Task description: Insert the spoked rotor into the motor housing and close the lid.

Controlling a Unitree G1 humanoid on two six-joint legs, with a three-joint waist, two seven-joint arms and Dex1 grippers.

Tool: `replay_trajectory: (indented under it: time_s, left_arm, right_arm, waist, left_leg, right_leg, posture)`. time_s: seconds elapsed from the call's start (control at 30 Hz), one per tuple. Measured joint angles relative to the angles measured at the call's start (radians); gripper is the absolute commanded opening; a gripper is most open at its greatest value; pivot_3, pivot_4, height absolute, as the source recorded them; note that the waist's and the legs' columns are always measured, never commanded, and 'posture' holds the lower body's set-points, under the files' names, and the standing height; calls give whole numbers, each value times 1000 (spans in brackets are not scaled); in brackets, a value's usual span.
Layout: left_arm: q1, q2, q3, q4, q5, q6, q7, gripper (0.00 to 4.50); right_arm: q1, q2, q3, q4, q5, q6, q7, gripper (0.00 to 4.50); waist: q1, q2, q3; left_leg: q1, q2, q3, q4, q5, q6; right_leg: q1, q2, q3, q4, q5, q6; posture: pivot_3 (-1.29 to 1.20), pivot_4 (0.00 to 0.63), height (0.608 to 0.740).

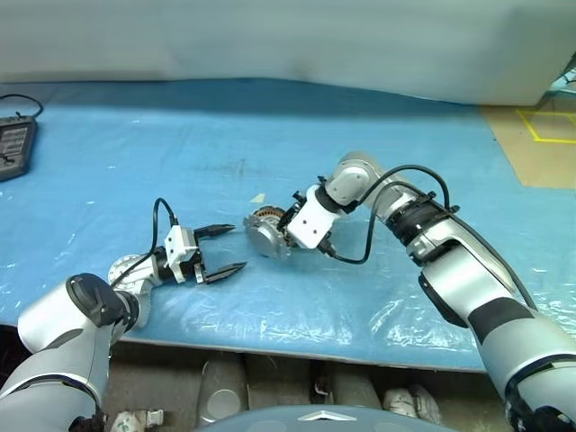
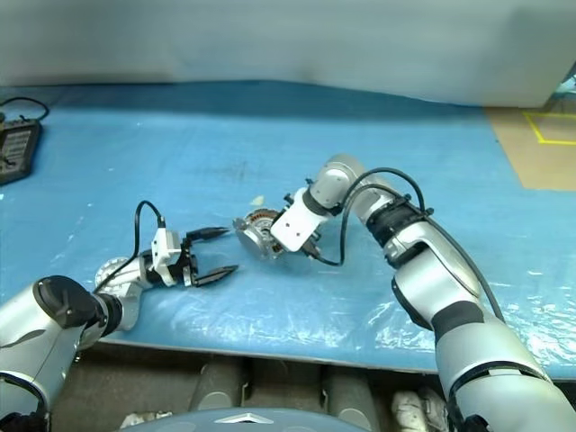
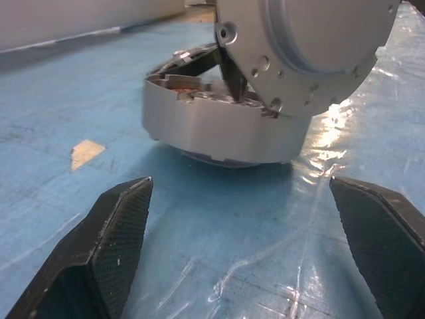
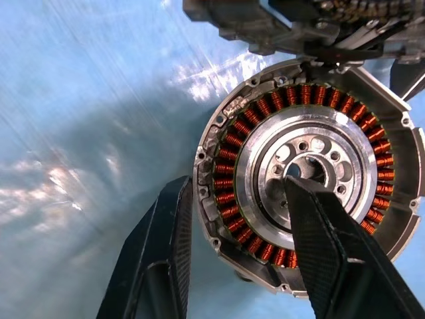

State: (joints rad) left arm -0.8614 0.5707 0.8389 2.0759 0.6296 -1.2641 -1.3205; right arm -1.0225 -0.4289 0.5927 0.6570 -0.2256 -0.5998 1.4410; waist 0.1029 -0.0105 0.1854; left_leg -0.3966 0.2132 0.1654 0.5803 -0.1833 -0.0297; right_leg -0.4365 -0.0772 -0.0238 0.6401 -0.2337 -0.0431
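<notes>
**Housing open on the blue table, right pincer at its rim**

On the far left edge of the table (image 1: 108, 162) lies a dark device (image 1: 14, 148) with a cable. The left pincer (image 1: 224, 248) is level above the blue sheet, its two black fingers (image 3: 106, 246) spread wide and gripping nothing; it points toward the housing, which sits just beyond its tips. The housing (image 4: 305, 173) rests on the table near the centre, its ring of copper windings and central hub exposed. The lid (image 3: 312, 46) is joined to the housing's edge and tilted up over it, leaving a wedge-shaped gap. A small pale scrap (image 1: 258, 198) lies on the sheet just beside the housing. The right pincer (image 4: 239, 219) reaches down from the right, half closed: one finger is outside the housing wall and the other over the hub, so the rim lies between them; whether they touch it cannot be told. At the far right lies a tan floor (image 1: 531, 153) with yellow tape.
</notes>
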Motion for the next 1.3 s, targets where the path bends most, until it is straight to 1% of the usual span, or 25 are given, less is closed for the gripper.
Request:
replay_trajectory:
  time_s: [0.07, 0.13, 0.17, 0.3, 0.37, 0.47, 0.5, 0.57, 0.63, 0.7, 0.77, 0.83, 0.9, 0.97, 1.07, 1.17, 1.3]
  left_arm:
    - [3, 0, 0, 0, 0, -2, 6, 4500]
    - [2, -4, 0, 0, 0, -4, 11, 4500]
    - [3, -10, 0, 0, 0, -5, 16, 4500]
    - [9, -20, 0, 0, 0, -18, 27, 4500]
    - [10, -43, 0, 0, 1, -28, 40, 4500]
    - [4, -82, -1, 0, 3, -34, 52, 4500]
    - [-4, -98, -1, 0, 5, -31, 49, 4500]
    - [-29, -123, -17, 0, 6, -11, 44, 4500]
    - [-78, -153, -47, 0, 9, 12, 44, 4500]
    - [-120, -177, -62, 0, 5, 31, 44, 4500]
    - [-151, -207, -68, 0, 0, 48, 44, 4500]
    - [-164, -235, -83, -1, -3, 55, 49, 4500]
    - [-166, -266, -101, 0, -9, 63, 59, 4500]
    - [-168, -281, -110, 0, -17, 70, 65, 4500]
    - [-175, -275, -111, 0, -31, 70, 63, 4500]
    - [-178, -262, -117, 0, -41, 69, 59, 4500]
    - [-164, -207, -124, 0, -45, 55, 55, 4500]
  right_arm:
    - [72, -49, -33, -112, 78, 121, 56, 1752]
    - [106, -79, -43, -184, 109, 205, 76, 1752]
    - [142, -106, -57, -253, 132, 275, 85, 1752]
    - [263, -209, -114, -515, 217, 618, 83, 1752]
    - [308, -260, -158, -651, 251, 828, 60, 1752]
    - [348, -315, -212, -784, 308, 1068, 26, 1752]
    - [362, -333, -237, -840, 341, 1189, 8, 1752]
    - [370, -342, -286, -921, 403, 1422, -45, 1752]
    - [364, -316, -365, -990, 475, 1698, -123, 1752]
    - [333, -272, -425, -1025, 523, 1938, -196, 1752]
    - [298, -218, -468, -1030, 561, 2113, -273, 1752]
    - [276, -165, -491, -1006, 597, 2187, -359, 1752]
    - [255, -75, -530, -909, 631, 2210, -508, 1752]
    - [252, -42, -552, -854, 663, 2210, -625, 1752]
    - [251, -24, -569, -809, 748, 2210, -781, 1752]
    - [251, -14, -569, -799, 833, 2210, -900, 1752]
    - [252, -40, -568, -771, 944, 2210, -1019, 1752]
  waist:
    - [3, 0, 0]
    - [1, 0, 0]
    - [1, 0, 0]
    - [3, 0, 0]
    - [3, 0, 0]
    - [7, 0, 0]
    - [11, 0, 0]
    - [20, 0, 0]
    - [23, 0, 0]
    - [22, 0, 0]
    - [21, 0, 0]
    - [20, 0, 0]
    - [19, 0, 0]
    - [23, 0, 0]
    - [25, 0, 0]
    - [26, 0, 0]
    - [25, 0, 0]
  left_leg:
    - [-3, 0, 0, 1, 0, 1]
    - [-3, 0, 0, 1, 0, 1]
    - [-3, 0, -1, 1, 0, 1]
    - [-2, 0, -1, 1, 0, 1]
    - [-1, 0, -2, 1, 0, 0]
    - [2, -1, -3, 0, -1, -2]
    - [2, -2, -4, 0, -1, -3]
    - [3, -2, -7, 0, -1, -3]
    - [3, -6, -12, 0, 2, -7]
    - [5, -7, -13, -1, 2, -9]
    - [7, -7, -13, -2, 3, -10]
    - [8, -7, -13, -3, 3, -11]
    - [9, -7, -13, -4, 3, -12]
    - [7, -7, -12, -4, 3, -12]
    - [7, -8, -12, -4, 3, -12]
    - [7, -8, -12, -5, 3, -12]
    - [8, -8, -13, -5, 3, -13]
  right_leg:
    - [-1, 0, 0, 0, 0, 1]
    - [-2, 0, -1, 0, 1, 1]
    - [-2, 0, -2, 0, 1, 1]
    - [-2, 0, -1, 0, 0, 1]
    - [0, 0, -1, 0, 0, 1]
    - [2, 0, -1, 0, 0, 1]
    - [2, 0, -1, -1, 0, 1]
    - [3, 0, 0, -1, 0, 1]
    - [4, 0, 0, 0, 0, 1]
    - [4, 0, 0, 0, 1, 2]
    - [6, 1, 1, 0, 2, 4]
    - [6, 1, 1, 0, 2, 4]
    - [7, 2, 1, 0, 2, 5]
    - [7, 2, 0, 0, 2, 5]
    - [7, 2, 0, -1, 3, 5]
    - [7, 2, -1, -1, 3, 6]
    - [7, 2, -1, -1, 3, 6]
  posture:
    - [0, 150, 740]
    - [0, 150, 740]
    - [0, 150, 740]
    - [0, 150, 740]
    - [0, 150, 740]
    - [0, 150, 740]
    - [0, 150, 740]
    - [0, 150, 740]
    - [0, 150, 740]
    - [0, 150, 740]
    - [0, 150, 740]
    - [0, 150, 740]
    - [0, 150, 740]
    - [0, 150, 740]
    - [0, 150, 740]
    - [0, 150, 740]
    - [0, 150, 740]
